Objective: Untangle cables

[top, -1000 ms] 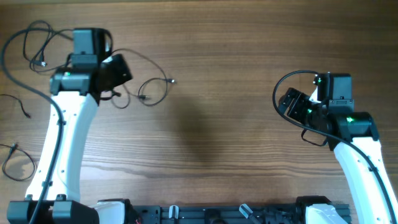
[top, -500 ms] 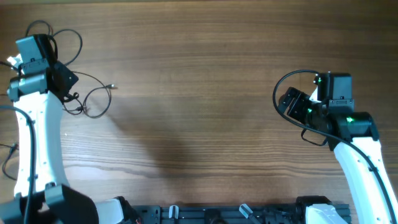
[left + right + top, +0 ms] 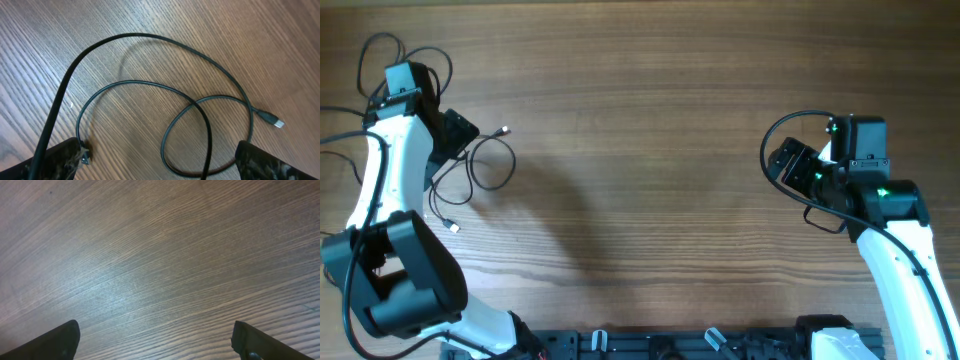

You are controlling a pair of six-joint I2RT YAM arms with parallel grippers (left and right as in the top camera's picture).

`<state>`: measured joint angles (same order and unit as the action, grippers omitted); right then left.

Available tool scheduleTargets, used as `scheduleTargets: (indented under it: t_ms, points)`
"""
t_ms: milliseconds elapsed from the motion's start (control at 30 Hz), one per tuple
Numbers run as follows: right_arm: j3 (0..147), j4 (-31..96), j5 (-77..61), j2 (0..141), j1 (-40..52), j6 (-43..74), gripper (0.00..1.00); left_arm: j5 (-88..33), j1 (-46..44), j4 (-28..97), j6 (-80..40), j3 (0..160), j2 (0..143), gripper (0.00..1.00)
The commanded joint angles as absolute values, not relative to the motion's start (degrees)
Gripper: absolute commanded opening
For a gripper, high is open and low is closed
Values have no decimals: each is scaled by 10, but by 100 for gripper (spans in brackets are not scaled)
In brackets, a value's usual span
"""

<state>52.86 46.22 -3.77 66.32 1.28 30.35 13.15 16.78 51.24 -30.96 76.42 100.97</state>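
Since the earlier frame the left arm has swung and its left gripper has sprung wide apart. The cables lie in a loose loop on the wooden table, upper left, just beside it. The right gripper stays spread, holding nothing.

Two arms and one table are counted; the cables at upper left are too tangled for counting.

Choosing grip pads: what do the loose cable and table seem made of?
Cable: likely black rubber or plastic sheath, smooth, slight sheen; its plug tip looks like metal. Table: wood or wood-look laminate, matte, visible grain.
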Motion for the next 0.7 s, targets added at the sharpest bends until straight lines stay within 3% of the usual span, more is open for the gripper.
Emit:
scheduleTargets:
  t_ms: [0, 167, 267, 333, 467, 567, 667]
  points:
    - [529, 460, -30, 666, 11, 317, 100, 97, 150, 502, -291, 796, 952, 100]
    - [529, 468, -30, 666, 11, 317, 100, -2, 126, 429, -259, 802, 909, 100]
    - [529, 479, -30, 666, 11, 315, 100, 78, 126, 420, -291, 802, 927, 100]
    - [529, 483, -30, 666, 11, 315, 100, 175, 131, 488, -343, 802, 953, 100]
    - [529, 487, -30, 666, 11, 315, 100, 224, 143, 650, -369, 800, 1004, 100]
    - [529, 483, -30, 666, 11, 315, 100, 214, 149, 668, -369, 790, 1034, 100]
    - [529, 484, -30, 666, 11, 315, 100, 131, 148, 663, -369, 790, 1038, 100]
